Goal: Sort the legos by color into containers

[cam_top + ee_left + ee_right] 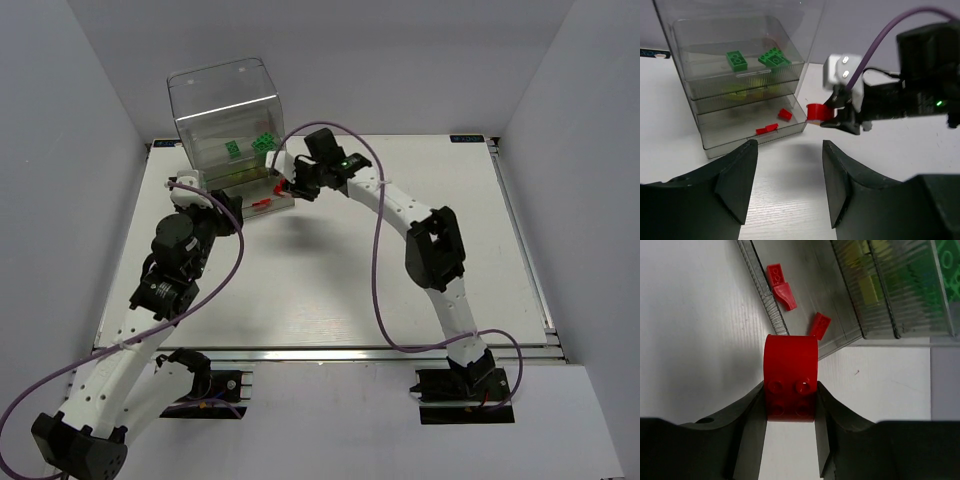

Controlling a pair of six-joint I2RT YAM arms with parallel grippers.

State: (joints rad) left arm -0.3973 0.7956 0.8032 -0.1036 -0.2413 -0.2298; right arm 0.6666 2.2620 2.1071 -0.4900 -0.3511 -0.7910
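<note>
The clear drawer cabinet (225,120) stands at the table's back left. Its top drawer holds green legos (773,57), the middle one yellow-green legos (742,91), and the pulled-out bottom drawer (717,125) holds red legos (784,114). My right gripper (790,412) is shut on a curved red lego (790,376), held over the bottom drawer's right front corner; it also shows in the left wrist view (818,111). My left gripper (789,182) is open and empty, just in front of the cabinet above the table.
The white table (400,270) stretches to the right and front of the cabinet. Grey walls stand on three sides. Purple cables (375,250) loop over both arms.
</note>
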